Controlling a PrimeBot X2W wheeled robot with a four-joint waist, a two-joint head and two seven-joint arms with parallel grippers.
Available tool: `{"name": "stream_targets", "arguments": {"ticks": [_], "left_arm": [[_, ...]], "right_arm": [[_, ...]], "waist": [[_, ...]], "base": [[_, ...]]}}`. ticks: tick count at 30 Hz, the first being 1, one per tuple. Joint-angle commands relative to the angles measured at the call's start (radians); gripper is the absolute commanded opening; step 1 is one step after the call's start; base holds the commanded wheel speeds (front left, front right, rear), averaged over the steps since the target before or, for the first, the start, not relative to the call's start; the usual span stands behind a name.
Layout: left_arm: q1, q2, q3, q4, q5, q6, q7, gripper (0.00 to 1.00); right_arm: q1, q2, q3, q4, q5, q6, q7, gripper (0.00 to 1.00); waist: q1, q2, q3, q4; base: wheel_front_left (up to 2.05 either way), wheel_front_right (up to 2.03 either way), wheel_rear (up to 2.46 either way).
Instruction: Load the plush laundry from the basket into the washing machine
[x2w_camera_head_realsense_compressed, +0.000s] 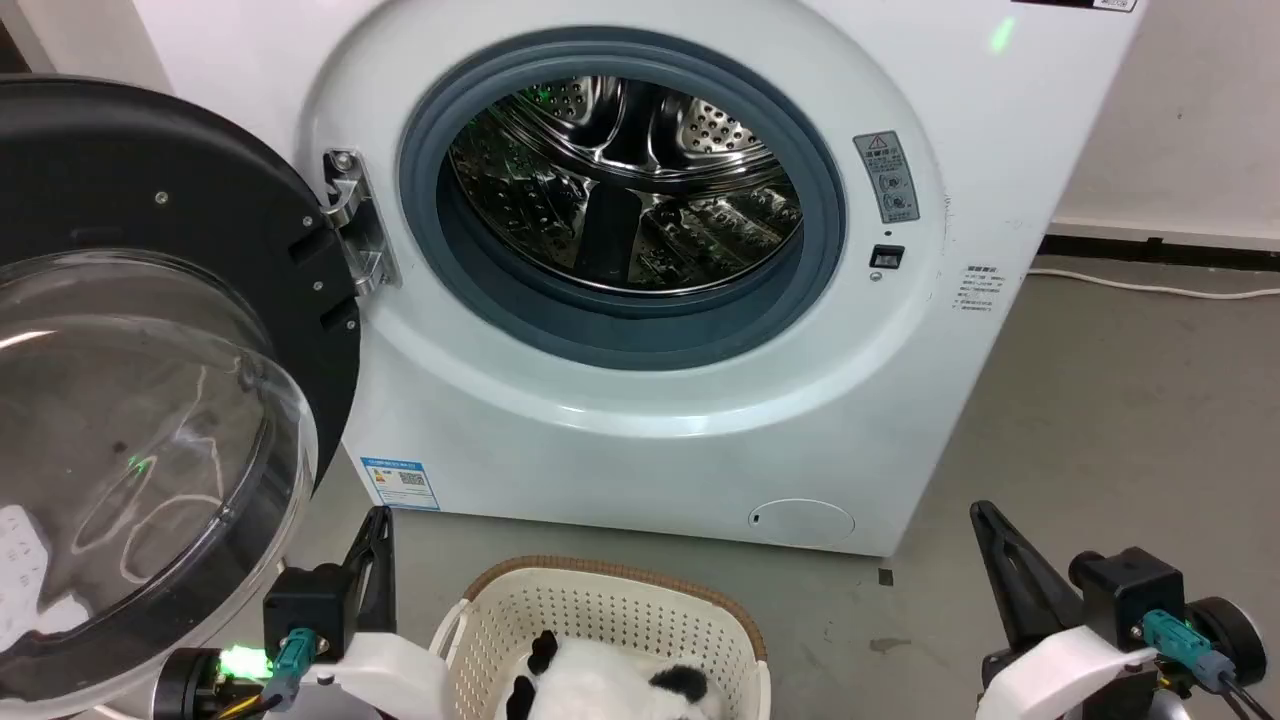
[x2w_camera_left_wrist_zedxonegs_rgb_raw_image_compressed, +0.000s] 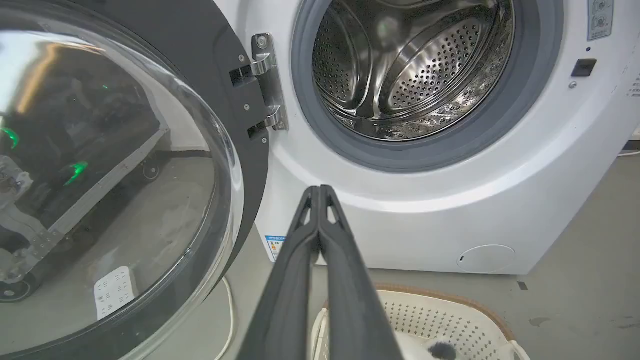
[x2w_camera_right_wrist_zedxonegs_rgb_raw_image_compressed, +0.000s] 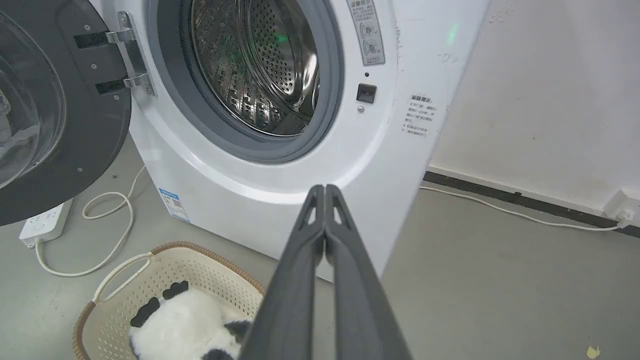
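Your plush laundry (x2w_camera_right_wrist_zedxonegs_rgb_raw_image_compressed: 185, 325) lay in the basket (x2w_camera_head_realsense_compressed: 600, 600), which stood on the floor (x2w_camera_head_realsense_compressed: 1100, 420) just in front of the washing machine (x2w_camera_head_realsense_compressed: 640, 440), below its round mouth. Two small black patches sat on the toy's edge nearest the washing machine. Its other end ran out of frame, so you could not tell its long axis. It looked fluffy and white, with more black patches along its side, and it took up much of the basket's width. Your left hand (x2w_camera_left_wrist_zedxonegs_rgb_raw_image_compressed: 318, 190) had its two fingers pressed together with nothing between them, and your right hand (x2w_camera_right_wrist_zedxonegs_rgb_raw_image_compressed: 325, 187) was closed the same way, holding nothing. Both pointed toward the washing machine's front. The toy lay low between the two hands, touching neither, and sat farther from the washing machine than their fingertips. The door (x2w_camera_head_realsense_compressed: 150, 380) hung wide open from its hinge at the left of the washing machine's mouth.
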Motion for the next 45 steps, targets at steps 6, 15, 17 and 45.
{"name": "stream_targets", "arguments": {"ticks": [6,15,17,45], "left_arm": [[-0.015,0.000,0.000,-0.004,0.003,-0.004,0.000,0.00],[-0.015,0.000,0.000,-0.004,0.003,-0.004,0.000,0.00],[-0.015,0.000,0.000,-0.004,0.003,-0.004,0.000,0.00],[-0.015,0.000,0.000,-0.004,0.003,-0.004,0.000,0.00]], "right_arm": [[-0.012,0.004,-0.003,-0.003,-0.008,-0.001,0.000,0.00],[-0.012,0.004,-0.003,-0.003,-0.008,-0.001,0.000,0.00],[-0.012,0.004,-0.003,-0.003,-0.008,-0.001,0.000,0.00],[-0.012,0.004,-0.003,-0.003,-0.008,-0.001,0.000,0.00]], "waist": [[-0.0001,0.0000,0.000,0.000],[-0.0001,0.0000,0.000,0.000],[-0.0001,0.0000,0.000,0.000],[-0.0001,0.0000,0.000,0.000]], "base": [[0.00,0.00,0.00],[0.00,0.00,0.00],[0.00,0.00,0.00],[0.00,0.00,0.00]]}}
